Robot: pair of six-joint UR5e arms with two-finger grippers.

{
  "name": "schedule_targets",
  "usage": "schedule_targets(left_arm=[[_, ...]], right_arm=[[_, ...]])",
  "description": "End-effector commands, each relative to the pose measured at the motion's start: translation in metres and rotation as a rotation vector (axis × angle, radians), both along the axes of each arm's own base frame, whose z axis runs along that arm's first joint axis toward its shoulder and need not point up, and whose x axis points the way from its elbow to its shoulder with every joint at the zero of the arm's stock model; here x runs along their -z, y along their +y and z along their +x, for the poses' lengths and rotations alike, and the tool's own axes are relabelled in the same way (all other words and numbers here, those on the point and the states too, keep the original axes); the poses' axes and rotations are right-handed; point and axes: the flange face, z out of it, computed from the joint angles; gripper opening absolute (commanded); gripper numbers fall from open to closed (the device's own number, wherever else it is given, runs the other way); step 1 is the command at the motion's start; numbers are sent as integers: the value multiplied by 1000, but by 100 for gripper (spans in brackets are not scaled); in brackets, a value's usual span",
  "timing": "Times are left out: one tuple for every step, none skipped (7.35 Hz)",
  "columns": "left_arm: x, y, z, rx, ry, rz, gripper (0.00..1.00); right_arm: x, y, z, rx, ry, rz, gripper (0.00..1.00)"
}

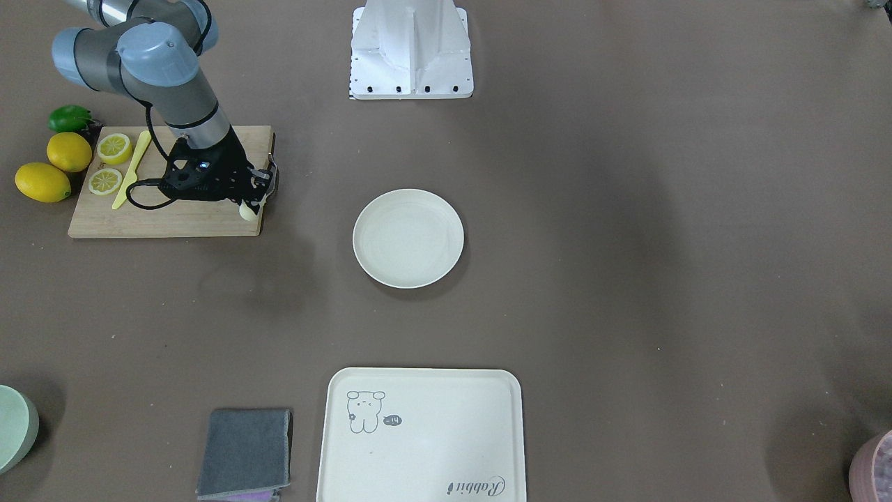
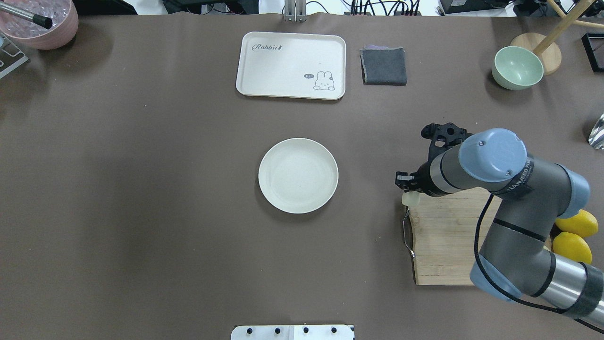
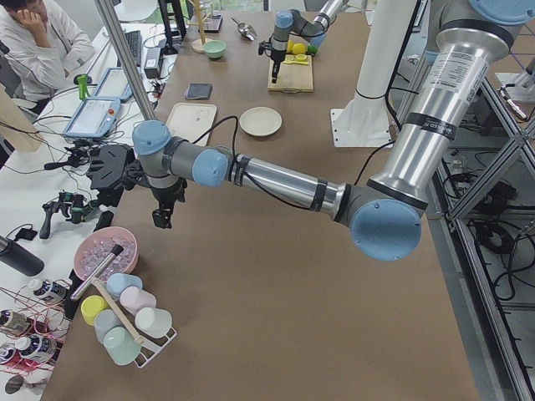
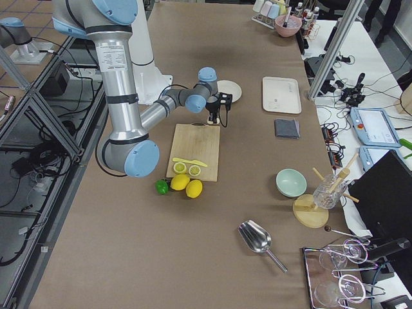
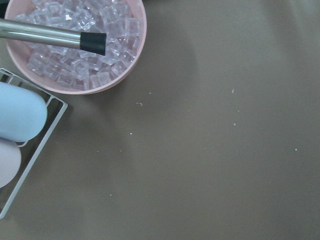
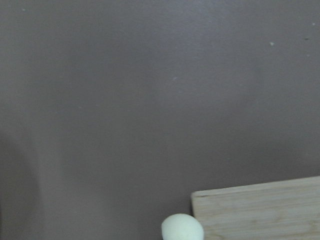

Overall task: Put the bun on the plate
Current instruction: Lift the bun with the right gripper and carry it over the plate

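The bun [image 1: 247,211] is a small pale cream lump at the corner of the wooden cutting board [image 1: 167,217]. My right gripper [image 1: 256,199] is shut on it from above; it also shows as the bun [image 2: 410,199] under the gripper [image 2: 407,188] and at the bottom edge of the right wrist view [image 6: 182,228]. The plate [image 1: 408,238] [image 2: 298,175] is round, off-white and bare at the table's middle, well apart from the bun. My left gripper [image 3: 163,214] hangs over the far table end near a bowl of ice; I cannot tell whether it is open or shut.
On or beside the board lie lemons [image 1: 43,182], lemon slices [image 1: 114,148] and a yellow knife [image 1: 132,169]. A cream tray [image 2: 290,65], a grey cloth [image 2: 383,65] and a green bowl [image 2: 517,67] sit along the far edge. The pink ice bowl [image 5: 75,45] is off to the side of my left wrist.
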Motion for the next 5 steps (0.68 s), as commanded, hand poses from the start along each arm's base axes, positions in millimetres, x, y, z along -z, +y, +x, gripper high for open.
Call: schedule_targets(left_arm=[[-53,30,-21,-20,-28,-52,98],[-73,37,-19,-23,-5,-86,98],[-76,38,-20,-20,-1,-93,98],[-75,38,-19,-22,-1,-91,98],[-75,38,-19,-23,-1,-90,98]], right_arm=[[77,-9,-33,-25,-12,-34,20],[105,-14,-60,-47,-24,-47,20],[129,-22,-93,-71,-28,-54,20],[159,-34,-127,-93,-34,-56,27],[182,-43,-160,-114,-29,-58,31]])
